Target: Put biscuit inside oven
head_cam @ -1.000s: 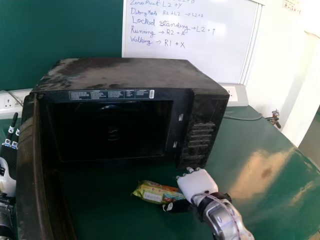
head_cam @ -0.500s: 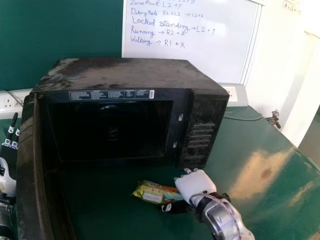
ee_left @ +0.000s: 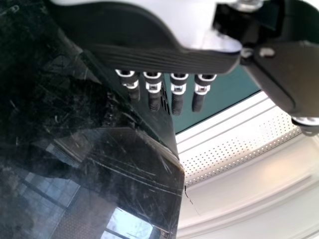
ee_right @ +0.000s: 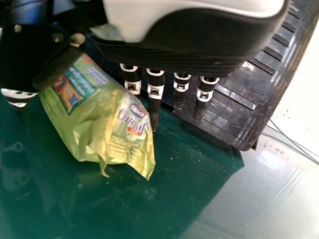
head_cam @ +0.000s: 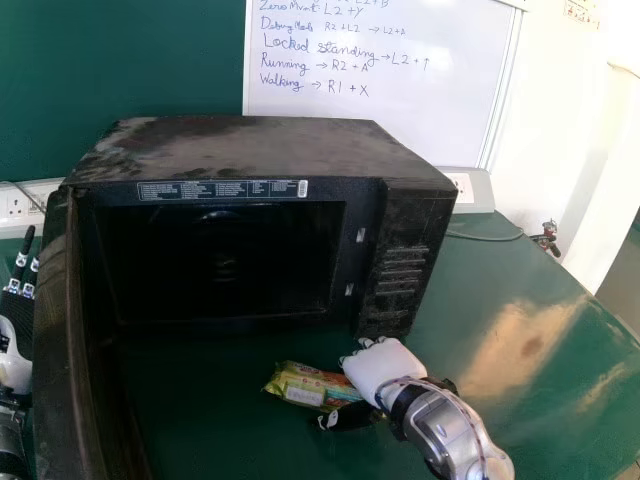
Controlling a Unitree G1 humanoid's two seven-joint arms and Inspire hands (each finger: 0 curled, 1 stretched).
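Right hand: The white-and-black robot right hand (head_cam: 382, 368) was set wide around the packet, its fingers (ee_right: 154, 97) straight and its black thumb (head_cam: 345, 416) apart from them; whether it touched the wrapper, the pictures could not tell.
Biscuit: The yellow-green plastic biscuit packet (head_cam: 300, 385), printed with an orange-and-teal panel, lay outside the oven on the table, in front of its right part and between the right hand's thumb and fingers.
Oven: A black, box-shaped microwave oven (head_cam: 265, 150), its top dusty, stood facing the robot, with slotted vents on the right of its front.
Door: The dark oven door (head_cam: 62, 350) stood swung open on the left, toward the robot.
Left hand: The white-and-black robot left hand (head_cam: 14, 360) was open beside the door's outer side, fingers straight.
Table: The glossy green tabletop (head_cam: 520, 350) caught a patch of light to the right.
Backdrop: A white board (head_cam: 400, 120) with handwriting rose behind the oven, beside a dark green panel (head_cam: 110, 65).
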